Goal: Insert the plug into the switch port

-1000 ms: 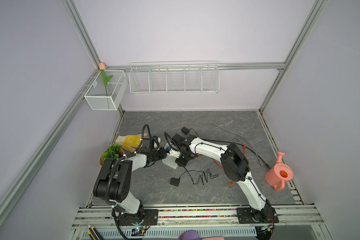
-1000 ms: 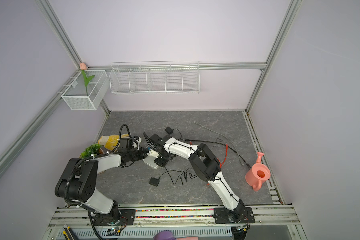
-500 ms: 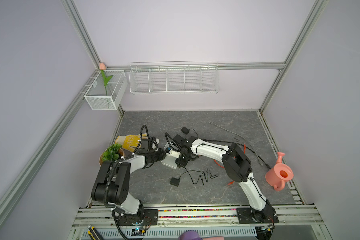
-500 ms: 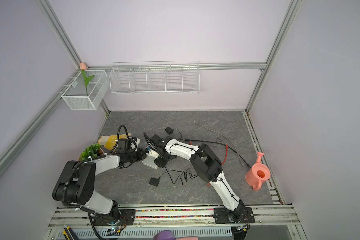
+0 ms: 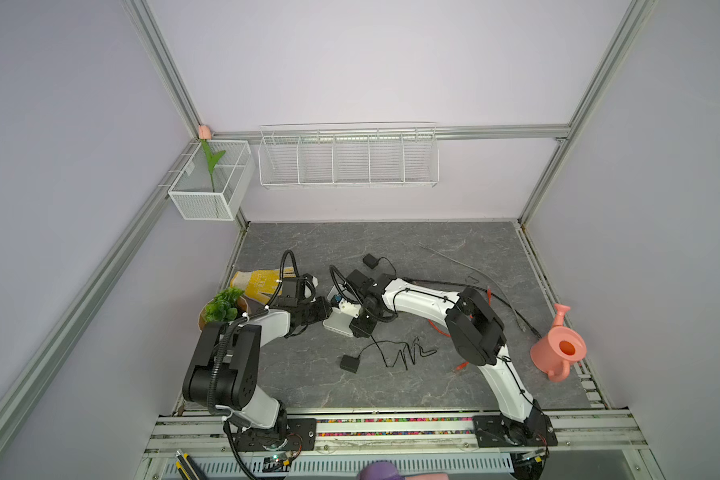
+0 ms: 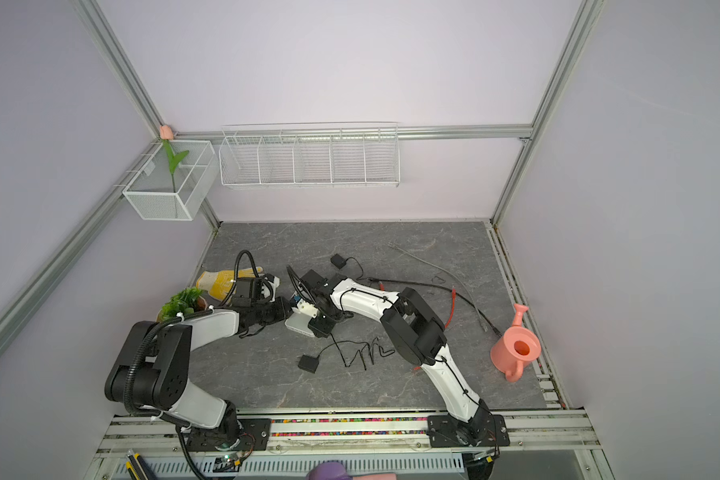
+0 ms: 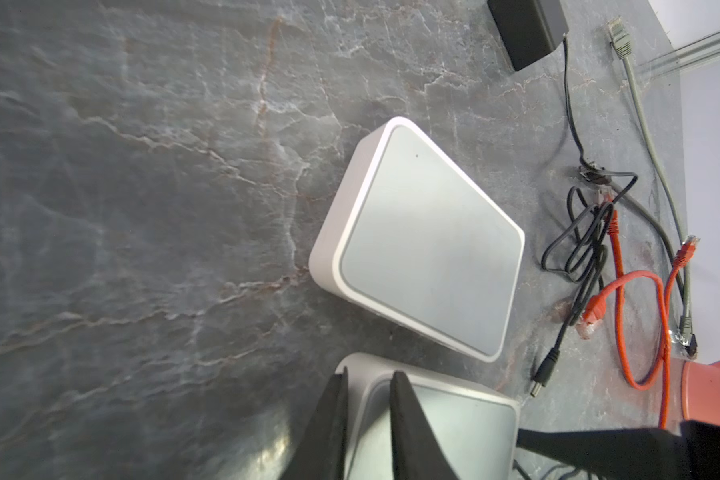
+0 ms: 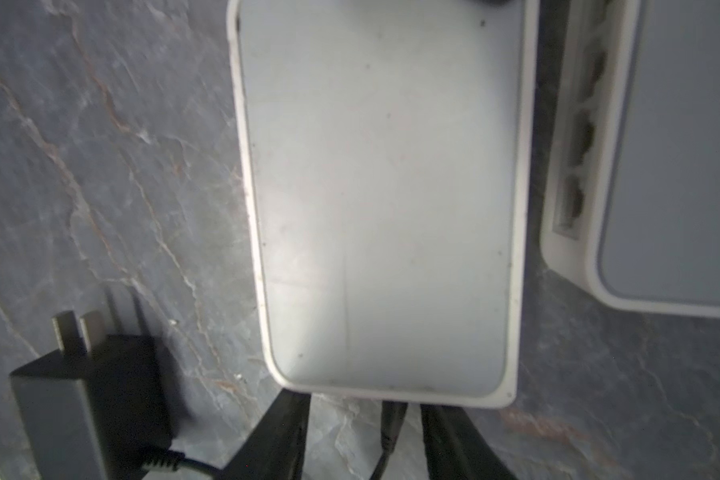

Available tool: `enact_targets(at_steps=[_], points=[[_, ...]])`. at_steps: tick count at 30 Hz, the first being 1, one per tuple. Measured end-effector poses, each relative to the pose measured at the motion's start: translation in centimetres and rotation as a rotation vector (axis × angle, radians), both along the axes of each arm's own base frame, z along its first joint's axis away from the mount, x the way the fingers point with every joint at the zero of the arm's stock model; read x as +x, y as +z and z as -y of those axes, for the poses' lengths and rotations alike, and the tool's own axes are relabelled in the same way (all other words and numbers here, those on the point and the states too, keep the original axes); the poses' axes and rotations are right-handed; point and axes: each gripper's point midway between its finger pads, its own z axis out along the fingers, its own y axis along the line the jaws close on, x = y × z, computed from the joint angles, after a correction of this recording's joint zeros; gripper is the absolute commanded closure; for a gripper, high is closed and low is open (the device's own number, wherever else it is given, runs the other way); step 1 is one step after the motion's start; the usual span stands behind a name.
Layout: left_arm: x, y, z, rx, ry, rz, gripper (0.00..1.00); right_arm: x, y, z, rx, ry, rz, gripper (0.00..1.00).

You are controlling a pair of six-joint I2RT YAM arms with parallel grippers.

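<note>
We had left pincer (image 7: 366, 376) clamping a corner of the switch (image 8: 383, 199) as a brace, left of desk (image 5: 391, 249) centre; plug (image 8: 393, 419) looked seated in its side, right pincer (image 8: 364, 405) straddling it, jaws apart, gripping nothing.

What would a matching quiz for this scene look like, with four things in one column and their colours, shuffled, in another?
Things:
1. watering can
2. glove
3. plant
4. wall basket

Colours:
a. yellow
b. white
c. pink
d. green

Pairs: 1-c, 2-a, 3-d, 4-b.
</note>
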Motion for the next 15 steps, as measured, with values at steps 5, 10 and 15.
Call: enact_targets(at_steps=[5,10,15], points=[[0.0,-0.1,-0.1,0.001,0.002,-0.004,0.79,0.0,0.0,0.4,-0.008,0.005,0.015,0.48],[0.0,-0.1,-0.3,0.000,0.007,-0.005,0.79,-0.1,0.4,0.7,-0.008,0.010,0.027,0.45],[0.0,0.0,-0.5,-0.002,0.012,-0.009,0.79,0.0,1.3,1.0,-0.005,0.010,0.050,0.50]])
